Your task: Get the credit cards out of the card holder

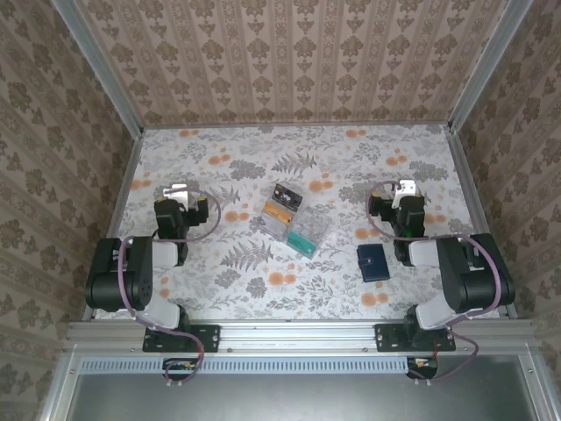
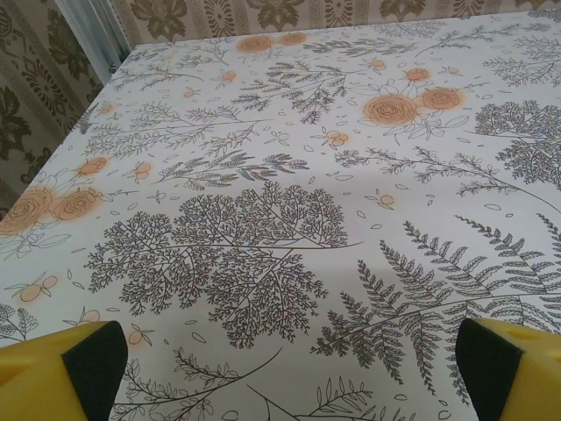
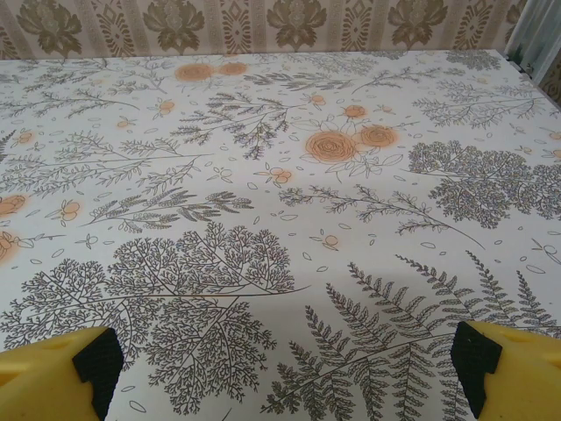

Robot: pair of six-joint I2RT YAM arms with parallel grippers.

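Between spread, empty left gripper [image 1: 178, 189] and right gripper [image 1: 405, 187], credit cards [image 1: 292, 219] in clear card holder, navy wallet rightward

Tablecloth [image 1: 263, 263]: white, grey ferns, orange roses, flat across the middle.
Wallpapered walls [image 1: 298, 61]: beige damask, at 9, 12 and 3 o'clock.
Metal rail [image 1: 289, 334]: at 6 o'clock.

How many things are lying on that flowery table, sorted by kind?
Clear card holder: 1
Navy wallet: 1
Credit cards: at least 3, overlapping, exact count unclear
Total: at least 5
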